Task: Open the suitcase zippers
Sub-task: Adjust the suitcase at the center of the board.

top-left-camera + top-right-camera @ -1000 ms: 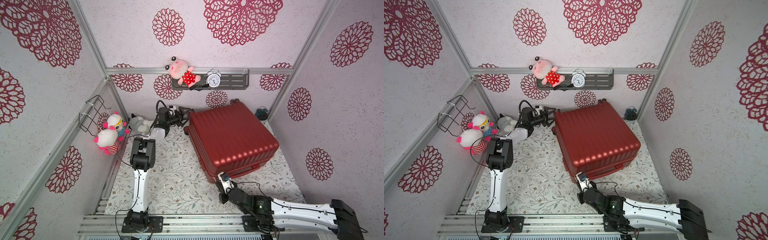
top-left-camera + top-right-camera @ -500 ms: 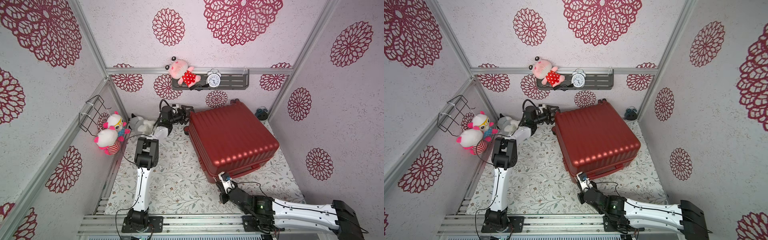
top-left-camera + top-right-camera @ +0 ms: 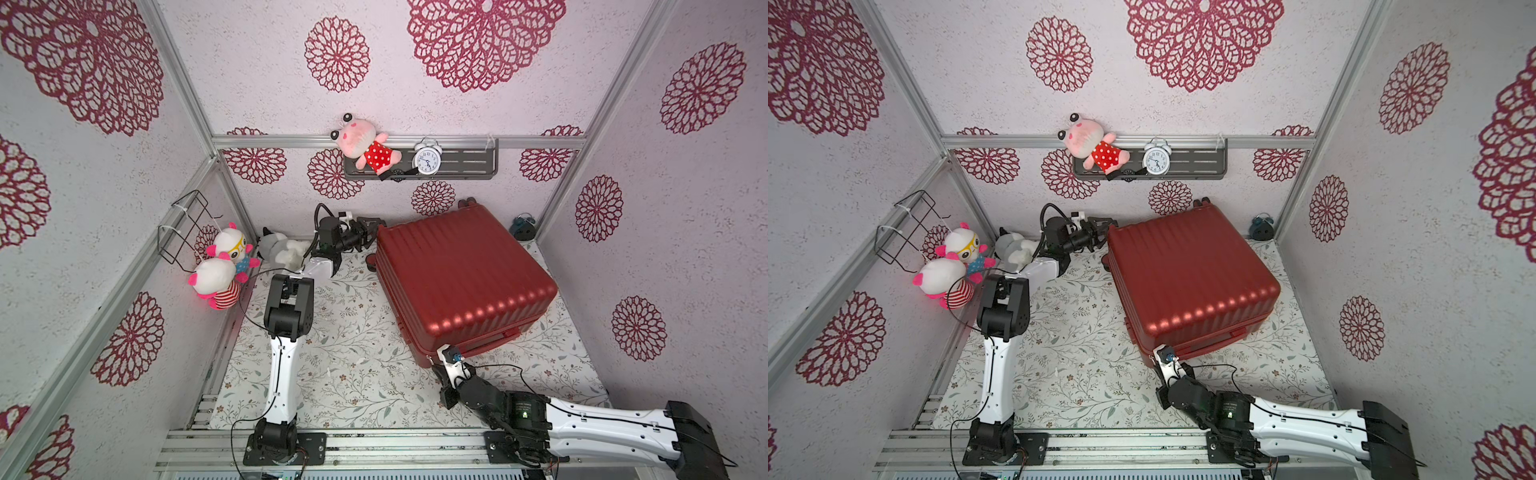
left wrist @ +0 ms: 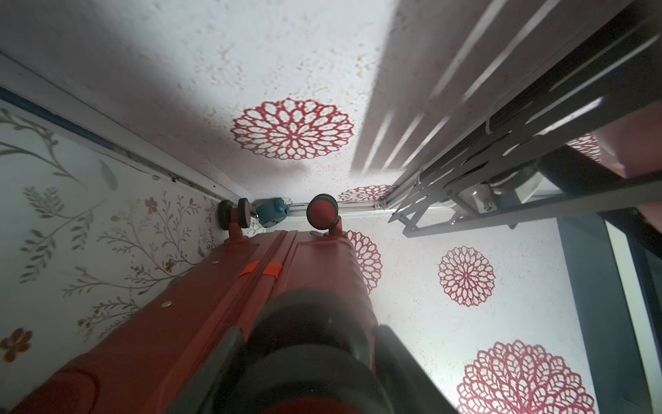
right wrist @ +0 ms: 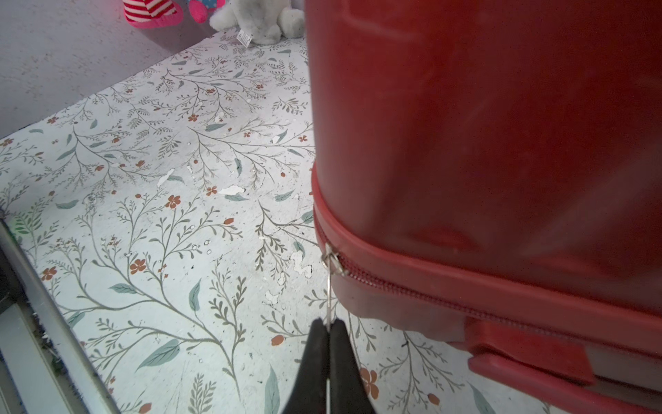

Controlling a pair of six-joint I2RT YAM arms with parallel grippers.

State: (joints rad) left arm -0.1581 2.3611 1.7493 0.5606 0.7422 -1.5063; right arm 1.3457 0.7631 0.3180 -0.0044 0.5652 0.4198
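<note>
My right fingers (image 5: 320, 338) are pinched flat on the thin metal pull tab (image 5: 328, 294) at the near corner of the suitcase (image 3: 461, 270), which lies on the desk (image 3: 345, 365). The tab runs straight from the slider (image 5: 332, 260) to me. The zipper (image 5: 465, 310) teeth stretch away along the near side, toward my right. My left fingers (image 4: 225, 358) flank a blurred dark wheel (image 4: 308, 344) at the far corner; whether they grip it, I cannot tell. Round the corner the seam is hidden.
</note>
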